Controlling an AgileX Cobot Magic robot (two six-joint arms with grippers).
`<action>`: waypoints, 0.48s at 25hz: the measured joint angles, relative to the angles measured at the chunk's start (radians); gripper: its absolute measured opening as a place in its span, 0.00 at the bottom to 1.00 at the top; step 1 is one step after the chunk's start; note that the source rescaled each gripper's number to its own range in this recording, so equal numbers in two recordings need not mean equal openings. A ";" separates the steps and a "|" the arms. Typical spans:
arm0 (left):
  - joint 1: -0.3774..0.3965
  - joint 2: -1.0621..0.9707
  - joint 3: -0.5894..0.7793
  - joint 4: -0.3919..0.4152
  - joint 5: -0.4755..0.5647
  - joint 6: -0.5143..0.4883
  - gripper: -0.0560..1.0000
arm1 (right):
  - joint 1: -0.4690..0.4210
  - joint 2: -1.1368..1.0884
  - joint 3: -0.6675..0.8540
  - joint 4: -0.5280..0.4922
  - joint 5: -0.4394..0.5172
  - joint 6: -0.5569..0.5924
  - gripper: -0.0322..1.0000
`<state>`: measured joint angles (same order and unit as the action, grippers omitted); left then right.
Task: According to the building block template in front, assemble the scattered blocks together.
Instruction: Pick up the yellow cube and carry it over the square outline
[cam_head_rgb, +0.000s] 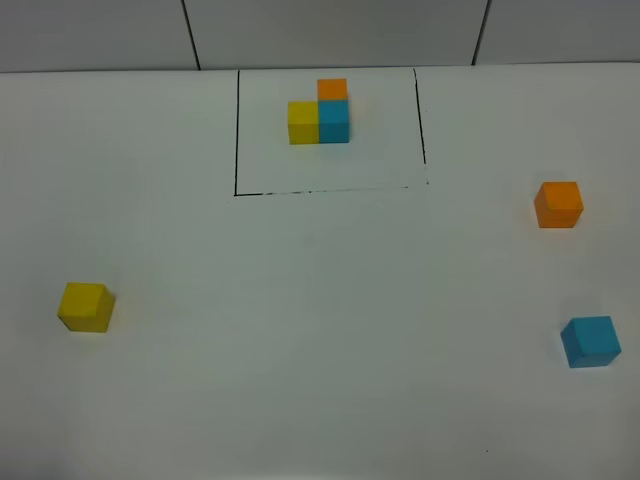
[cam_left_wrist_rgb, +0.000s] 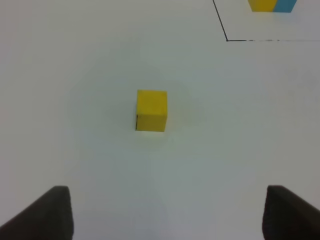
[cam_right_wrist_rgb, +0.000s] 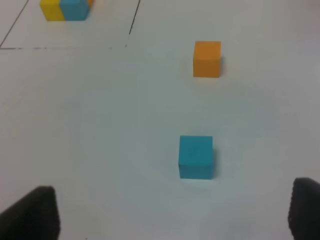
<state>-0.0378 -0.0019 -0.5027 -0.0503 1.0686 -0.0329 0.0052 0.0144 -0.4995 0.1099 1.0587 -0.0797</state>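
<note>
The building block template (cam_head_rgb: 320, 115) stands at the back inside a thin black rectangle: yellow and blue cubes side by side, orange behind the blue. Of the scattered blocks, the yellow cube (cam_head_rgb: 85, 306) lies at the left, the orange cube (cam_head_rgb: 558, 204) at the right, and the blue cube (cam_head_rgb: 590, 341) nearer the front right. Neither arm shows in the high view. My left gripper (cam_left_wrist_rgb: 167, 212) is open, its fingertips (cam_left_wrist_rgb: 50, 215) well short of the yellow cube (cam_left_wrist_rgb: 151, 110). My right gripper (cam_right_wrist_rgb: 175, 215) is open, short of the blue cube (cam_right_wrist_rgb: 195, 156), with the orange cube (cam_right_wrist_rgb: 207, 59) beyond.
The white table (cam_head_rgb: 320, 330) spreads between the cubes. A black frame line (cam_head_rgb: 330, 189) marks the template's front edge. A grey wall with dark seams (cam_head_rgb: 190, 35) rises behind the table.
</note>
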 joint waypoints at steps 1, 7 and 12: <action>0.000 0.000 0.000 0.000 0.000 0.000 0.77 | 0.000 0.000 0.000 0.000 0.000 0.000 0.84; 0.000 0.017 -0.007 0.015 -0.011 0.007 0.77 | 0.000 0.000 0.000 0.000 0.000 0.000 0.82; 0.000 0.184 -0.038 0.066 -0.080 0.023 0.92 | 0.000 0.000 0.000 0.000 0.000 0.000 0.80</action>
<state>-0.0378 0.1819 -0.5407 0.0154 0.9886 -0.0098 0.0052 0.0144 -0.4995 0.1099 1.0587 -0.0797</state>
